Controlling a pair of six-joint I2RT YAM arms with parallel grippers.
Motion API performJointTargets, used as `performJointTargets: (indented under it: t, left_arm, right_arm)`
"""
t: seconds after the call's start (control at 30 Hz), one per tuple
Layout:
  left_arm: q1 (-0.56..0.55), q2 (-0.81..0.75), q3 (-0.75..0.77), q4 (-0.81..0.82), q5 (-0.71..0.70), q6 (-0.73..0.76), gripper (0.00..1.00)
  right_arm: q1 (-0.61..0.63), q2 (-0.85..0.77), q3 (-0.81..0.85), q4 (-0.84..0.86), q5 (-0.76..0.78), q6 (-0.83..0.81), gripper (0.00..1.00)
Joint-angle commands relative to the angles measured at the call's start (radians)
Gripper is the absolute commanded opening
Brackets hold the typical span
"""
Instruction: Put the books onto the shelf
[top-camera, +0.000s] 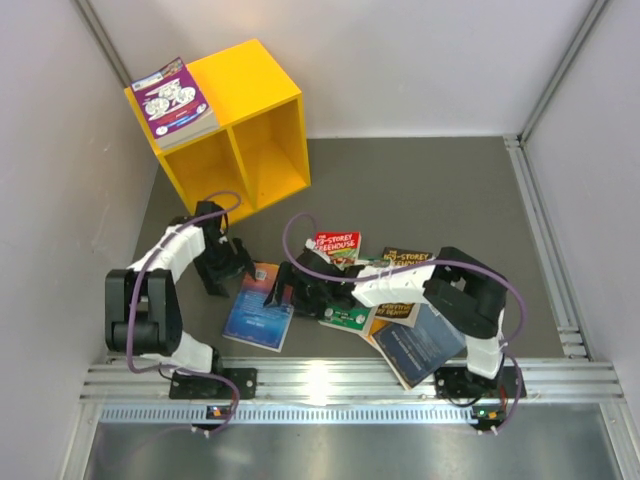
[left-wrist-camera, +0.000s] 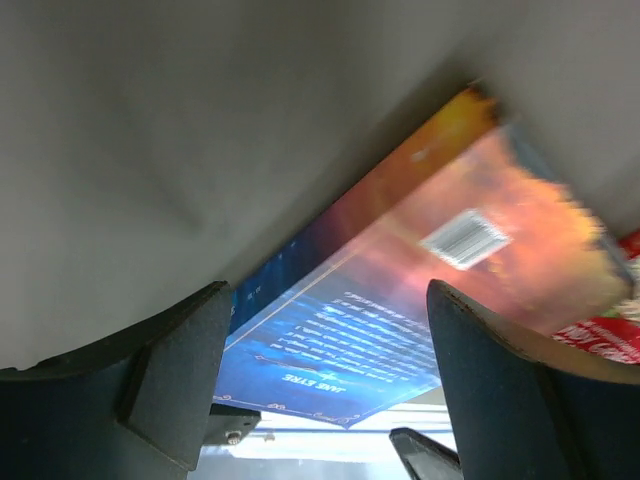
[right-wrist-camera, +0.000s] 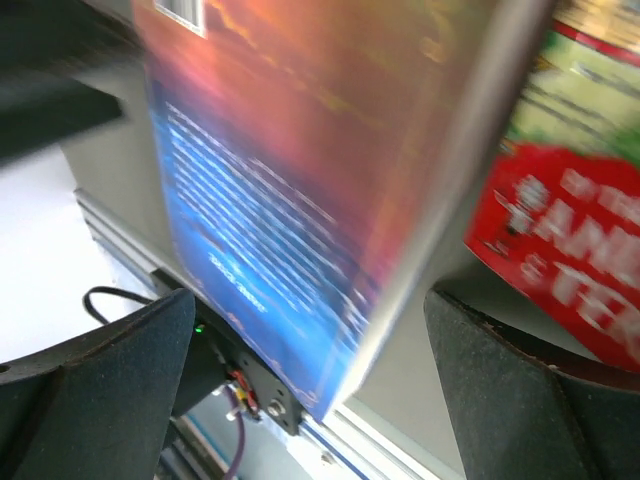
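grey tabletop (top-camera: 420, 200): blue book (top-camera: 258, 312) btwn left pincer (left-wrist-camera: 325, 375), right pincer (right-wrist-camera: 310, 385); both open.

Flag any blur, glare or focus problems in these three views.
Top external: sharp throughout, with a bright glare patch on the aluminium rail between the arm bases. Left wrist: the blue-orange book is soft, its far orange end blurriest; the fingers look crisper. Right wrist: the same book and the red cartoon cover are smeared, small print unreadable.

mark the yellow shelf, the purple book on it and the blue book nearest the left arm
yellow shelf (top-camera: 258, 78): top view, bare top panel
purple book (top-camera: 173, 98): top view, middle of cover
blue book (top-camera: 252, 318): top view, middle of cover
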Motion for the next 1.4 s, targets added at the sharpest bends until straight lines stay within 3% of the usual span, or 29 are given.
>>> performJointTargets:
  t: [0.0, 0.13, 0.27, 0.33, 0.43, 0.53, 0.57, 0.67, 0.8, 1.03, 1.17, 1.27, 1.37]
  left_arm:
    - [-0.006, 0.023, -0.052, 0.012, 0.053, -0.02, 0.84]
    - [-0.061, 0.005, -0.159, 0.11, 0.161, -0.101, 0.79]
    - [-0.213, -0.011, -0.239, 0.202, 0.187, -0.195, 0.78]
    - [-0.248, -0.011, -0.264, 0.247, 0.216, -0.256, 0.78]
    - [-0.29, -0.032, -0.327, 0.356, 0.267, -0.338, 0.78]
    - [-0.31, -0.031, -0.339, 0.414, 0.293, -0.378, 0.77]
    - [-0.314, -0.025, -0.333, 0.414, 0.296, -0.379, 0.77]
    - [-0.314, -0.024, -0.296, 0.383, 0.293, -0.367, 0.77]
    - [-0.314, -0.06, -0.175, 0.264, 0.261, -0.316, 0.78]
    - [-0.302, -0.152, 0.125, 0.069, 0.182, -0.224, 0.93]
    - [-0.294, -0.227, 0.172, 0.11, 0.253, -0.235, 0.91]
    - [-0.294, -0.287, 0.179, 0.147, 0.299, -0.246, 0.91]
    - [-0.294, -0.346, 0.127, 0.269, 0.38, -0.266, 0.89]
  right_arm:
    - [-0.025, 0.127, 0.018, -0.137, -0.017, -0.067, 1.0]
    - [-0.037, 0.219, 0.052, -0.083, -0.052, -0.055, 1.0]
    - [-0.043, 0.246, 0.032, 0.021, -0.066, -0.024, 0.98]
    - [-0.045, 0.24, 0.025, 0.07, -0.063, -0.022, 0.95]
    - [-0.054, 0.216, 0.0, 0.139, -0.061, -0.021, 0.81]
    - [-0.065, 0.19, -0.018, 0.167, -0.063, -0.021, 0.52]
    - [-0.068, 0.181, -0.027, 0.166, -0.063, -0.024, 0.31]
    - [-0.088, 0.122, -0.06, 0.14, -0.072, -0.048, 0.0]
    - [-0.132, -0.028, -0.051, -0.067, -0.083, -0.177, 0.0]
    - [-0.265, -0.334, -0.015, -0.319, -0.149, -0.39, 0.0]
    - [-0.365, -0.497, -0.035, -0.35, -0.248, -0.386, 0.0]
    - [-0.447, -0.622, -0.025, -0.33, -0.407, -0.371, 0.0]
    - [-0.517, -0.675, -0.04, -0.198, -0.524, -0.285, 0.0]
